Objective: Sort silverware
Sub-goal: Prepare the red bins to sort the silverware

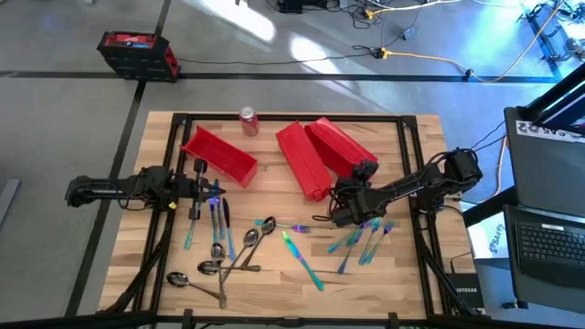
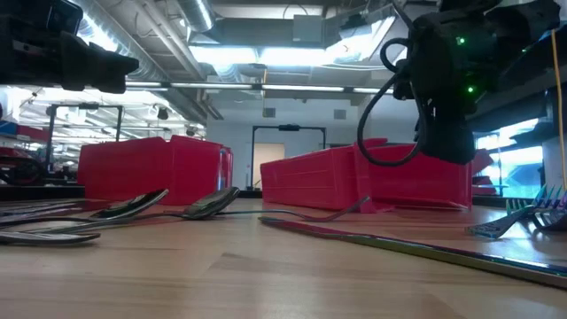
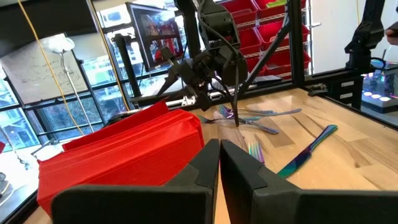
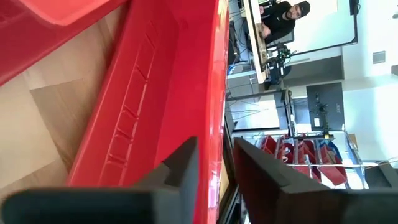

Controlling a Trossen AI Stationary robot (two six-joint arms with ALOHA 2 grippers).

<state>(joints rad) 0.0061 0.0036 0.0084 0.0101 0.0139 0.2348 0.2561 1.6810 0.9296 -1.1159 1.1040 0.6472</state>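
Seen from above, the left gripper [image 1: 203, 187] is held well above the table's left side, its fingers [image 3: 208, 163] pressed together with nothing between them. A row of blue knives [image 1: 219, 219] and a heap of silver spoons [image 1: 219, 260] lie on the wood just ahead of and beside those closed jaws. The placing suggests an arm parked above the pile it is to work from.

Just beyond the left jaws lies the left red bin [image 1: 219, 155], with the red can [image 1: 248, 120] past it near the table's far edge. No cutlery can be seen in this bin.

In mid-table, a single iridescent knife [image 1: 302, 259] lies alone on the wood, apart from both grippers.

Two more red bins [image 1: 322, 153] lie side by side at an angle. The right gripper [image 1: 345, 206] is brought up to the near end of them. In the right wrist view its fingers [image 4: 180, 168] stand a narrow gap apart, with the bin's red rim running up between them. Whether the rim is actually pinched cannot be told; the bin is probably being nudged or turned into place. The inside wall shown there looks bare of cutlery.

Beside the right jaws, a cluster of teal forks [image 1: 366, 239] lies unsorted on the table.
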